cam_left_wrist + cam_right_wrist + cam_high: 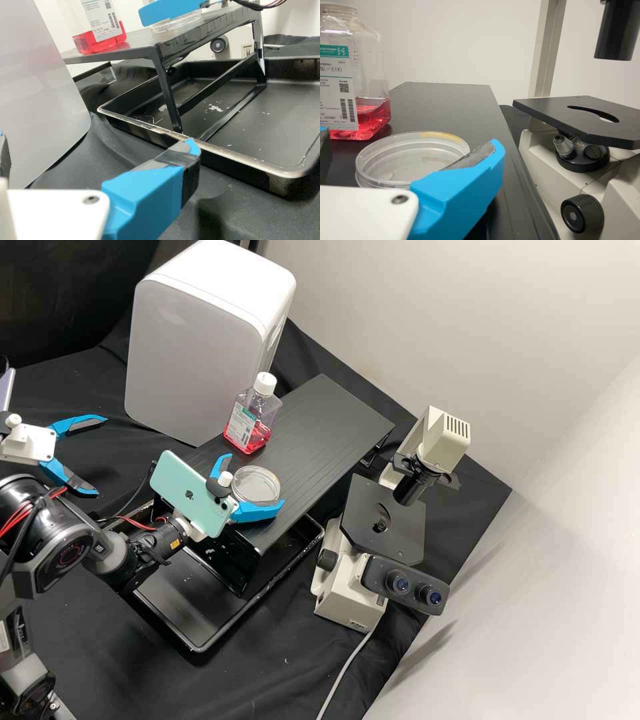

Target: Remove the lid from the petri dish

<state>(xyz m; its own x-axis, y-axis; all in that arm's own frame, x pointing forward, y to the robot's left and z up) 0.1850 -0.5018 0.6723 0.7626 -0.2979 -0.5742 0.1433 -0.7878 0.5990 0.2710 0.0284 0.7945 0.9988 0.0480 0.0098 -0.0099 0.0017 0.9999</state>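
Black bench [280,673] comes first, low in the high view. On it sits a black tray [200,647], and a black shelf [320,427] stands in that. My left gripper [100,455] hangs wide open at the left edge, well apart from the petri dish [257,485]. My right gripper [257,480] is open too, with one finger on each side of the dish at mid frame. Its lid [415,152] looks to be on. I think my right arm should squeeze and lift. Behind stands a pink bottle [252,417].
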